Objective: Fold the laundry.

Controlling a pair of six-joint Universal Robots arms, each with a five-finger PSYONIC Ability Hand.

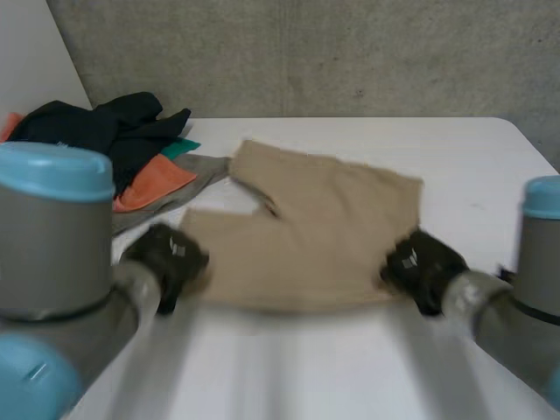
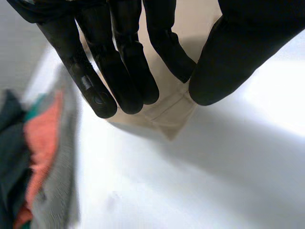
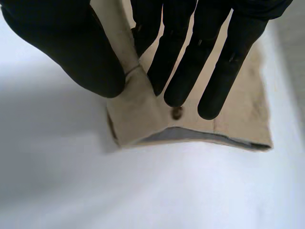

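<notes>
Tan shorts (image 1: 315, 227) are spread out over the white table (image 1: 306, 367), their near edge held up off it, their legs toward the left. My left hand (image 1: 166, 254) is at the near left corner, a leg hem. In the left wrist view the hemmed corner (image 2: 167, 114) is pinched between the thumb and straight fingers of that hand (image 2: 119, 71). My right hand (image 1: 420, 262) is at the near right corner, by the waistband. In the right wrist view that hand (image 3: 181, 62) pinches the waistband corner (image 3: 143, 114), which puckers between thumb and fingers beside a small button (image 3: 177, 113).
A pile of other laundry (image 1: 114, 131), dark, orange, teal and grey, sits at the table's far left, close to the shorts' leg. It lies beside the left hand in the left wrist view (image 2: 38, 143). A grey wall rises behind the table.
</notes>
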